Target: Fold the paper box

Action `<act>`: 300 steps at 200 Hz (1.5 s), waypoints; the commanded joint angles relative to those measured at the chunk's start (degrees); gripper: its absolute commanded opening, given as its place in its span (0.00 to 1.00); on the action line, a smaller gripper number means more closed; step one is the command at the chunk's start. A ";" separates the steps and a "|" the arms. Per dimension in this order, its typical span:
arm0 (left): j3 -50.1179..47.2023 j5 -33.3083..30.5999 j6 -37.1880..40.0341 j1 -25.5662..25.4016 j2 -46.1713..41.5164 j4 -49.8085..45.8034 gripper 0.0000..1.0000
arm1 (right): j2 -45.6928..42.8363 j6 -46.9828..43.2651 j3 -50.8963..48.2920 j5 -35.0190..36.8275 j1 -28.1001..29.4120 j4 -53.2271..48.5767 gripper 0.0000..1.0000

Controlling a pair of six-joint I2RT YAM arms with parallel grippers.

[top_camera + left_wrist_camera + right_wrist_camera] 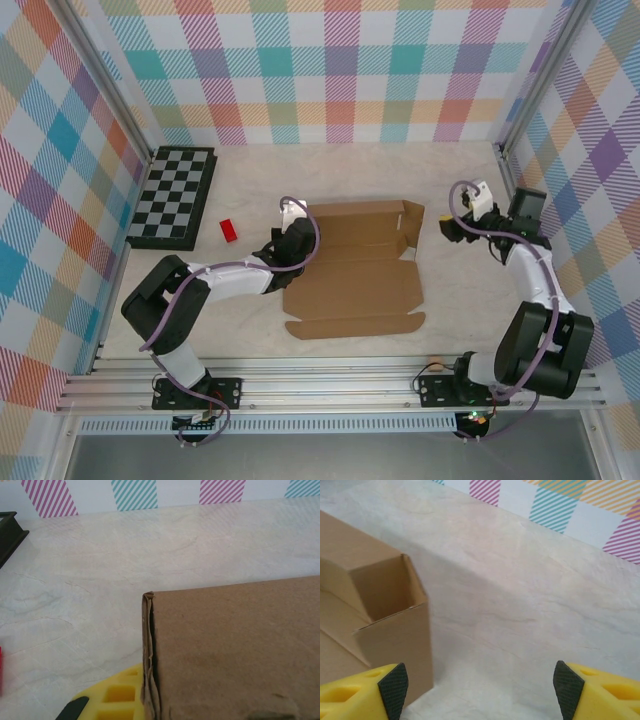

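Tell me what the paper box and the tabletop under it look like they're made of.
Paper box: plain brown cardboard with a matte finish. Its folded edge looks fibrous and layered in the left wrist view.
Tabletop: a smooth, hard-looking pale beige surface with faint marble-like veining and a dull sheen. It is possibly laminate or a printed sheet, but the look leaves that open.

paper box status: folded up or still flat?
Partly folded. The paper box has its far wall raised and a right end flap standing; the near flap lies flat.
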 commanded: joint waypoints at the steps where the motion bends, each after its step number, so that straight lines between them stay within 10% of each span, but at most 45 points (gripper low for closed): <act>1: -0.97 2.04 1.66 -0.72 -0.29 -2.17 0.00 | 4.62 -5.88 3.73 -3.31 0.15 -5.88 0.78; 175: -1.48 5.62 2.39 -0.65 -0.16 0.83 0.00 | 17.71 -15.53 12.84 -4.35 13.18 -16.70 0.71; 300: 0.43 4.65 -1.52 -1.05 -0.60 -3.34 0.00 | 10.29 24.42 -3.81 32.51 27.93 19.58 0.58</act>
